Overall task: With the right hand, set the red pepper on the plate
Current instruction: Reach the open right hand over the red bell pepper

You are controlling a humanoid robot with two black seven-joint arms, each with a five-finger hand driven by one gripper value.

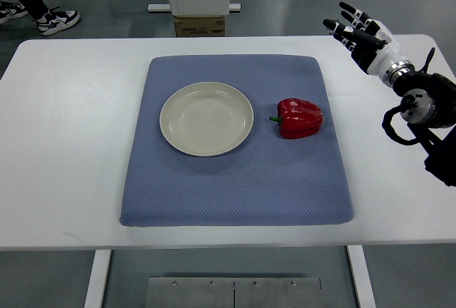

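A red pepper [300,117] lies on its side on a blue mat [235,180], its green stem pointing left toward a cream plate [206,118]. The plate sits on the mat just left of the pepper and holds nothing. My right hand [354,28] is raised over the table's far right corner, fingers spread and holding nothing, well up and to the right of the pepper. Its arm [420,105] comes in from the right edge. The left arm is out of view.
The white table [64,144] carries only the mat. A white stand and a cardboard box [199,24] sit behind the far edge. A person's feet in sneakers [55,19] show at the top left on the floor.
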